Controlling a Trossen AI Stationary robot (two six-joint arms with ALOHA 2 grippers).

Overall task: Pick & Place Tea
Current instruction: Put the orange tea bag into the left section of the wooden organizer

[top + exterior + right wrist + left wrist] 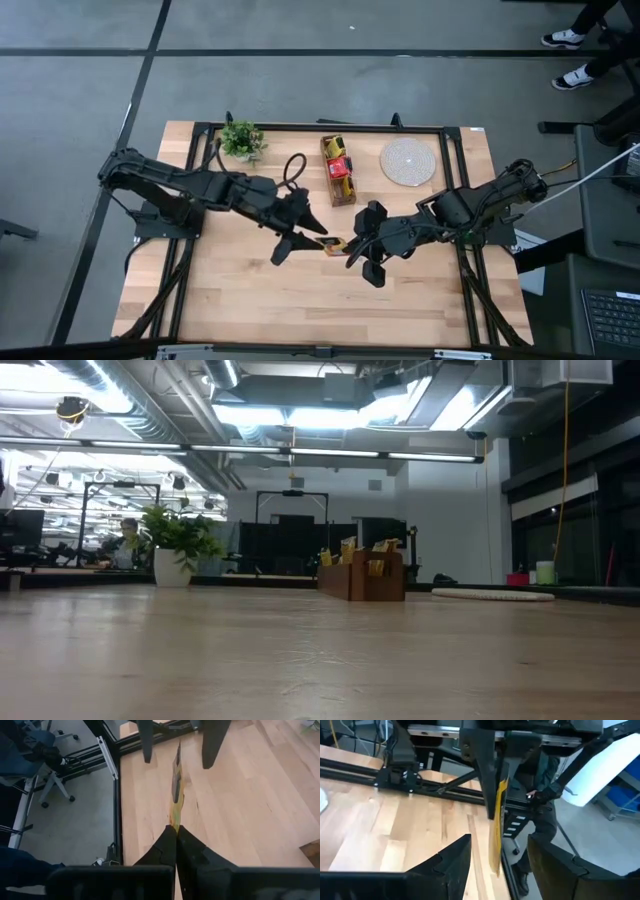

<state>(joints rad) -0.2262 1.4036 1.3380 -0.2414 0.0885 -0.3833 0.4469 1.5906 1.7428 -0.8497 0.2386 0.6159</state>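
Item: yellow tea sachet (176,790), pinched edge-on by your right gripper (176,832), jaws fully closed. Left gripper (177,742) stands open astride it, holding nothing. Risk: that thin corner hold may let it slip or twist.

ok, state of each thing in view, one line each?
left gripper: open, fingers either side of the sachet
right gripper: shut on the sachet
yellow tea sachet: held edge-on above the table
wooden box: upright, sachets inside
potted plant: upright
round mat: flat

yellow tea sachet (176,790) with dark label; pale wood table (250,290).
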